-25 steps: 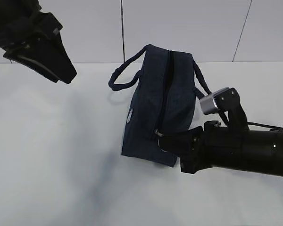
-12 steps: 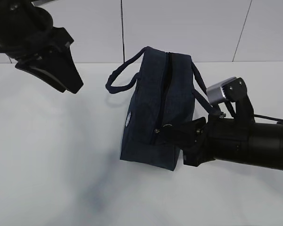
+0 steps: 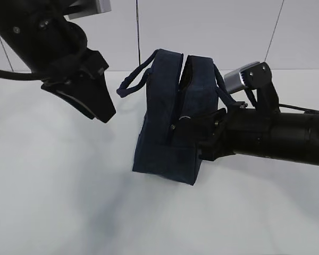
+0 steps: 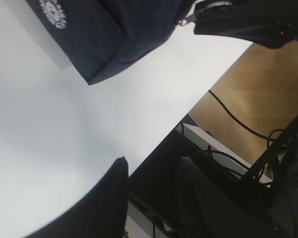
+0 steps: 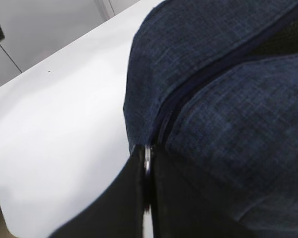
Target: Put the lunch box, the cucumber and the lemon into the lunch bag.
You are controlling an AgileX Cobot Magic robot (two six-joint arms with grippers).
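Parting at the top since a second ago, the soft boxy navy fabric lunch bag (image 3: 170,125) is sagging while the right gripper (image 3: 187,129) fingers are pinching its silver ring pull (image 5: 147,159); the left gripper (image 3: 98,106) fingers are hovering part-open, empty, over the white bench (image 3: 53,191).

White table (image 3: 58,202), matte, plain surface. One item rests directly on it: the lunch bag (image 3: 162,117), dark navy fabric, boxy, standing on its base roughly at the table's middle. Top zipper partly parted, with a dark gap between the two upper halves. Two loop handles, one on each side. White round logo on the side wall, seen in the left wrist view. Soft grey shadows fall on the tabletop left of the bag.
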